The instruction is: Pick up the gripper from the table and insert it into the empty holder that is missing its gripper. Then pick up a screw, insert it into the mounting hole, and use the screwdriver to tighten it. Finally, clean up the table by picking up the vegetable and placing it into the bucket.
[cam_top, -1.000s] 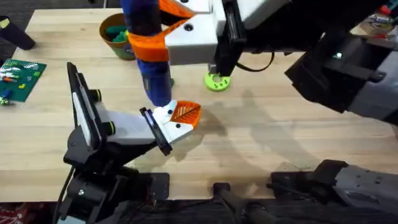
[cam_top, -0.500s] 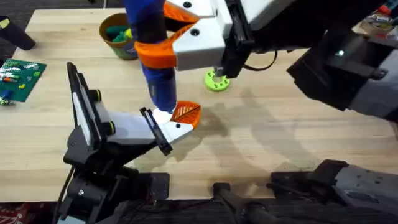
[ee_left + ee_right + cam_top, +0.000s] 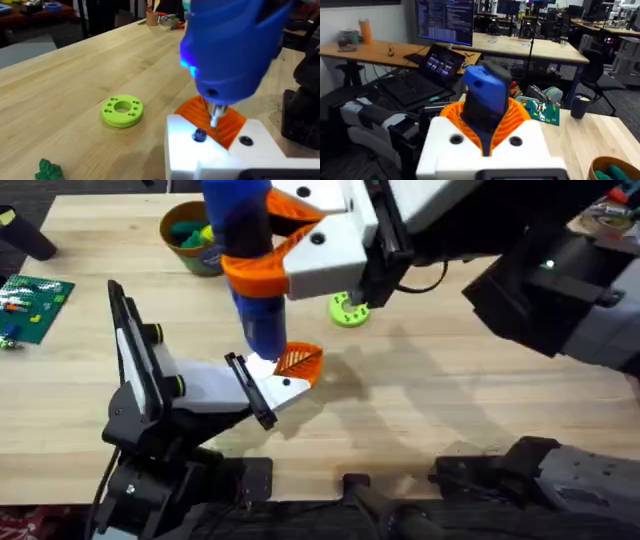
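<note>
While the right gripper (image 3: 285, 255) is closed around the blue screwdriver (image 3: 250, 270), its white fingers with orange ribbed pads (image 3: 520, 117) clamped on the body, the tool is held upright with its thin metal tip (image 3: 215, 116) just above the small orange gripper (image 3: 298, 362). That part is seated on the flat black end plate of the grey-white holder (image 3: 190, 385), and a dark screw (image 3: 200, 134) is seen in its white block. A lime-green disc (image 3: 347, 309) lies nearby; the bucket (image 3: 190, 235) stands farther back on the table (image 3: 450, 400). The left gripper is shut.
</note>
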Available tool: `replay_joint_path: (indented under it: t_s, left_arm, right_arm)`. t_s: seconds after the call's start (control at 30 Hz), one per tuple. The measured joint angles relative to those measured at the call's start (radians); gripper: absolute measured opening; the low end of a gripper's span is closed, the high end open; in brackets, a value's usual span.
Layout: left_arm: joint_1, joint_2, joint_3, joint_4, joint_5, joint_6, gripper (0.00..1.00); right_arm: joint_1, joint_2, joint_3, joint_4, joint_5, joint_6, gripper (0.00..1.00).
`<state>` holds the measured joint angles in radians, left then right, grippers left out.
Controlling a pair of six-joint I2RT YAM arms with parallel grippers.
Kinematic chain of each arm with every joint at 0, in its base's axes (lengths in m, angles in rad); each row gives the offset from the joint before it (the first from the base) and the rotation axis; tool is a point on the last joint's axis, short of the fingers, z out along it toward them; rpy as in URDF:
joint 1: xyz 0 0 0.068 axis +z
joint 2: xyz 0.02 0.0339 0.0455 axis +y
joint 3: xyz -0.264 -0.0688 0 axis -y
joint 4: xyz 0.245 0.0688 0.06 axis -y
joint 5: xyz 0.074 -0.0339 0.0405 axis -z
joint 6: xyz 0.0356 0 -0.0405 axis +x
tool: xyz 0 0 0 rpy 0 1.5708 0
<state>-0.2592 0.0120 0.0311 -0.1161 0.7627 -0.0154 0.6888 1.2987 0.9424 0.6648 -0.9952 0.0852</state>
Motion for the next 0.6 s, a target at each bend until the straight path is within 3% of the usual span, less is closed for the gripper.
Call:
replay_joint_path:
  t_s: [0.6]
  left_arm:
    - [0.0,0.0,0.0,0.0,0.0,0.0,0.008]
  right_arm:
    - [0.0,0.0,0.0,-0.023,-0.002,-0.064,0.059]
